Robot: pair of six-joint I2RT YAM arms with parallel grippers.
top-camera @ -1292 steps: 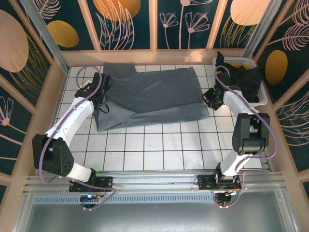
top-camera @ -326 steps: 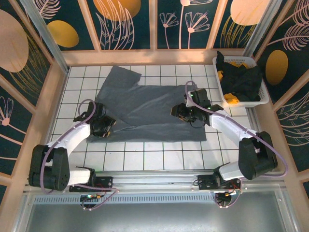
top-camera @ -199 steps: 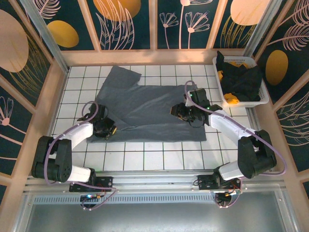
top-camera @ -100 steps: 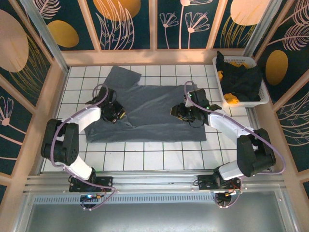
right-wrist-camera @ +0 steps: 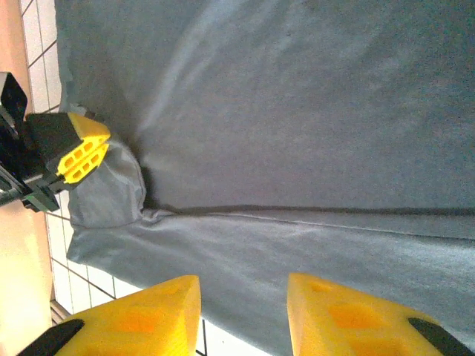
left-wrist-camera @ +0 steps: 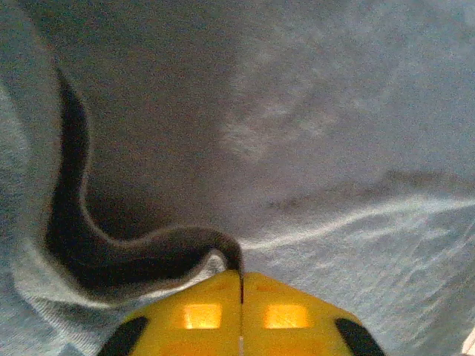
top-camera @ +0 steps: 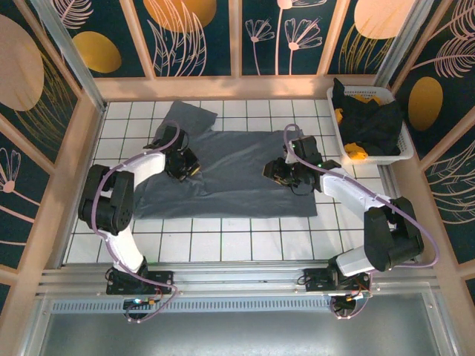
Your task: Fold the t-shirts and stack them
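Note:
A large slate grey-blue t-shirt (top-camera: 237,167) lies spread across the white tiled table (top-camera: 223,237), its left part folded inward. My left gripper (top-camera: 185,165) rests low on the shirt's left side, and in the left wrist view its yellow jaws (left-wrist-camera: 241,276) are shut on a raised fold of the grey cloth (left-wrist-camera: 334,111). My right gripper (top-camera: 278,172) hovers open over the shirt's right half with nothing between its fingers (right-wrist-camera: 243,297). In the right wrist view the left gripper (right-wrist-camera: 83,156) sits at the cloth's (right-wrist-camera: 297,111) far edge. Black t-shirts (top-camera: 375,122) and orange-yellow cloth (top-camera: 355,152) lie in the basket.
The white slatted basket (top-camera: 404,152) stands at the back right corner. Wooden frame walls surround the table. Bare tiles stretch between the shirt's near edge and the arm bases.
My left gripper has swung from the shirt's near left corner to farther back and right, dragging the grey cloth over the shirt. The right arm has moved from near the basket to over the shirt's right half.

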